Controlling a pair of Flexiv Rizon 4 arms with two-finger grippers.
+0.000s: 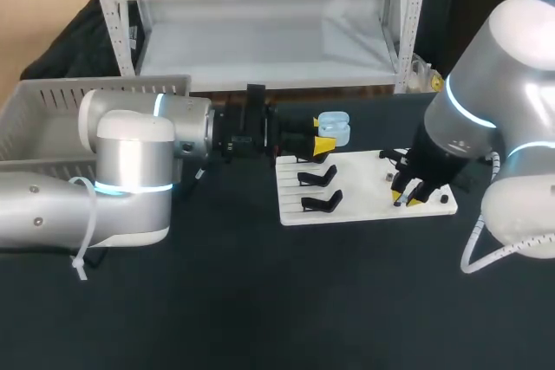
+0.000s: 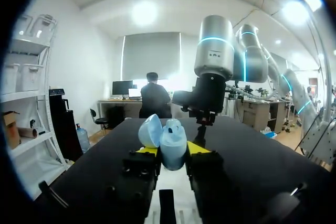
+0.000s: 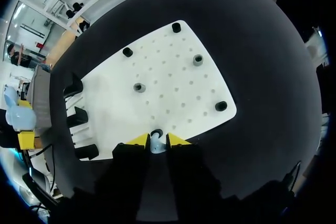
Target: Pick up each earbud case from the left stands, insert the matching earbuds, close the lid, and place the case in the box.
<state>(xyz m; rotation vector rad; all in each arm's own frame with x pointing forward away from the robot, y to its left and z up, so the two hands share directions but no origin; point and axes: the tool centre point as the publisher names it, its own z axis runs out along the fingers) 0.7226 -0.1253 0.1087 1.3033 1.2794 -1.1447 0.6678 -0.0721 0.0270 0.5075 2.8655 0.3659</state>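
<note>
Pale-blue earbud case, lid open, clamped in the left gripper; right gripper pinches an earbud on the white board.

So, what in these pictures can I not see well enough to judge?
- Inside of the earbud case: the left wrist view does not look into it; too small in the head view.
- Box: the left arm covers part of its inside, head view.
</note>
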